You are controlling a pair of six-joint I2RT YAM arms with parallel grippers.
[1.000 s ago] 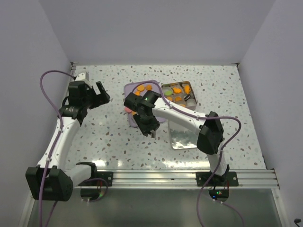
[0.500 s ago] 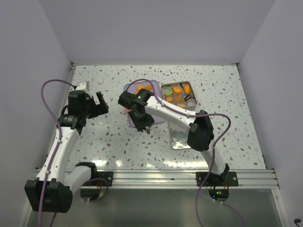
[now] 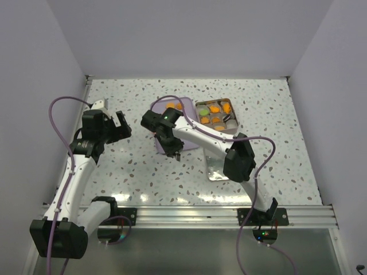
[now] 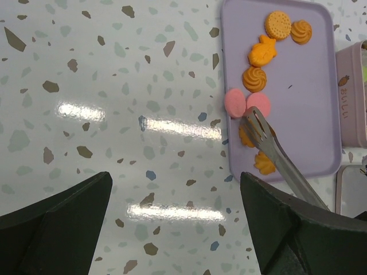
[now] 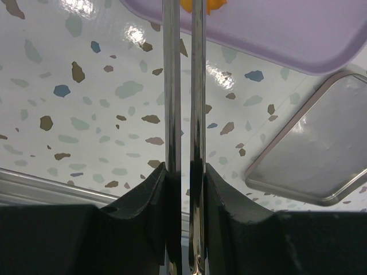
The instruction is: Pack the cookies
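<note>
Now the right hand (image 5: 183,172) clamps tongs (image 4: 275,153), tips at pink cookies (image 4: 234,103) on the tray (image 4: 309,114); the left hand (image 3: 118,124) hangs wide apart.

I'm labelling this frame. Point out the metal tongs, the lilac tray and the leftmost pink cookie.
metal tongs (image 4: 282,162), left wrist view, midway along the blades.
lilac tray (image 4: 307,109), left wrist view, bare floor right of the cookies.
leftmost pink cookie (image 4: 233,103), left wrist view, its centre.

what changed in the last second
The right gripper, shut on the tongs, swung left along the lilac tray; the tong tips now reach the pink cookies. The left gripper, open, drew back slightly. The tray and the other cookies stayed put.
</note>
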